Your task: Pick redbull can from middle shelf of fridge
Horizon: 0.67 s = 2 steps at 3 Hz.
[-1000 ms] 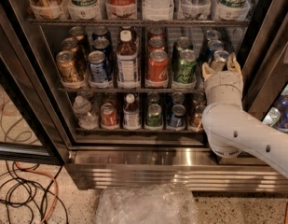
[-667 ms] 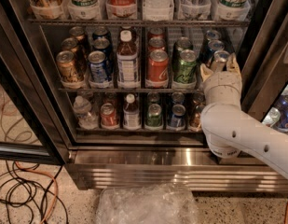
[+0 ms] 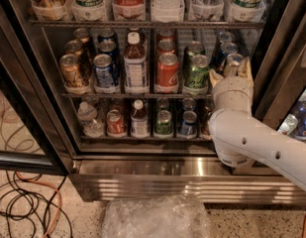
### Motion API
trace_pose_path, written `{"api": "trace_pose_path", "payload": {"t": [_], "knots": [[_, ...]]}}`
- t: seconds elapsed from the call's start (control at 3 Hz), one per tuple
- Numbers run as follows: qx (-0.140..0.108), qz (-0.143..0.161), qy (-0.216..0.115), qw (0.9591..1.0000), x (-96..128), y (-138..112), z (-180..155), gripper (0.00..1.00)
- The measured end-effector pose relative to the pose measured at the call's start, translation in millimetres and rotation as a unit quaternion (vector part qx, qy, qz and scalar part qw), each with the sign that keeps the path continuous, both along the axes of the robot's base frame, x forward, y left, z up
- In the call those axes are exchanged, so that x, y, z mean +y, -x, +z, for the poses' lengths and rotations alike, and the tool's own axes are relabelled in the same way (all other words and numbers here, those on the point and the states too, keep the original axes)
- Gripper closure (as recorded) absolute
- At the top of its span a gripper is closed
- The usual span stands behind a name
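Observation:
The fridge [image 3: 157,180] stands open with its shelves full of drinks. On the middle shelf [image 3: 137,96], slim blue-and-silver redbull cans stand in a row at the far right. The front redbull can [image 3: 234,60] sits between the two fingers of my gripper [image 3: 230,70]. One finger [image 3: 215,77] is on its left and the other [image 3: 247,67] on its right, with small gaps beside the can. The white arm reaches in from the lower right and hides the can's lower part.
A green can [image 3: 198,69], a red can [image 3: 167,71], a bottle [image 3: 135,63] and a wider blue soda can [image 3: 104,69] stand to the left on the same shelf. The dark door frame [image 3: 279,58] is close on the right. Cables [image 3: 24,202] and a plastic bag [image 3: 157,217] lie on the floor.
The gripper has stayed at the far-right row of the middle shelf and edged only slightly left. The cans have not moved.

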<state>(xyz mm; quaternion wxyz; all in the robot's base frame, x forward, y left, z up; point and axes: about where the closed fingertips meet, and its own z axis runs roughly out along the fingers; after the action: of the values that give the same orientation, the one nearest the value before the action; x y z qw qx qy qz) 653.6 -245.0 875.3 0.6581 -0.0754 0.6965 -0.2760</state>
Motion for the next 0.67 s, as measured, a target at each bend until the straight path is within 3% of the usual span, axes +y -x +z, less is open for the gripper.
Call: {"api": "trace_pose_path", "payload": {"t": [0.67], "knots": [[0.007, 0.000, -0.001, 1.0000, 5.0, -2.8, -3.3, 0.20]]}}
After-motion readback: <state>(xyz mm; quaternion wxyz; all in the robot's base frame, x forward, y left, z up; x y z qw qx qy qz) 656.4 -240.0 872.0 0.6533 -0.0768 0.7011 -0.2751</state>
